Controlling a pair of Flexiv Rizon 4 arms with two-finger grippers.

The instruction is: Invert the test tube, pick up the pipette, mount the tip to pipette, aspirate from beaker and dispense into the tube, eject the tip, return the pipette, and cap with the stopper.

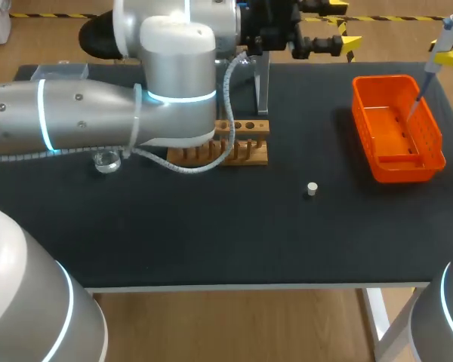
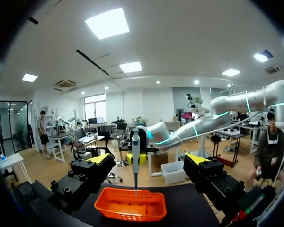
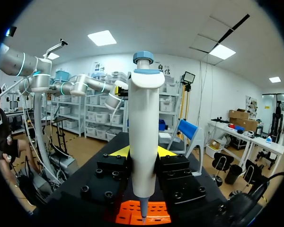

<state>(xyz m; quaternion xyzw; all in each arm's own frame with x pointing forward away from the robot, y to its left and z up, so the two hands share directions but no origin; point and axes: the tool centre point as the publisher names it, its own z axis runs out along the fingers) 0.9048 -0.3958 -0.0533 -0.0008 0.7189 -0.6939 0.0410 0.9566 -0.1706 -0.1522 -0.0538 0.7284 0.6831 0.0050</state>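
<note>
left arm (image 1: 98, 121) fills the near head view, over the rack (image 1: 245, 143); the stopper (image 1: 312, 189) lies alone on the table (image 1: 211, 234), and the pipette (image 1: 446, 34) hangs over the orange bin (image 1: 399, 128). left wrist view: left gripper (image 2: 147, 161), fingers spread and empty, faces that bin. right wrist view: right gripper (image 3: 143, 152), fingers pinching the pipette upright. for ejecting, i judge: keep it vertical, tip centred inside the walls.

The head camera looks steeply down from above and behind onto the black bench (image 1: 211, 234). The left wrist camera faces level across it toward the orange plastic basket (image 2: 130, 209) and the white blue-capped pipette (image 2: 136, 156). The right wrist camera, also level, has that pipette (image 3: 143, 142) close before it, with the basket (image 3: 132, 216) beneath. The head view shares both (image 1: 404, 172) (image 1: 436, 54).
</note>
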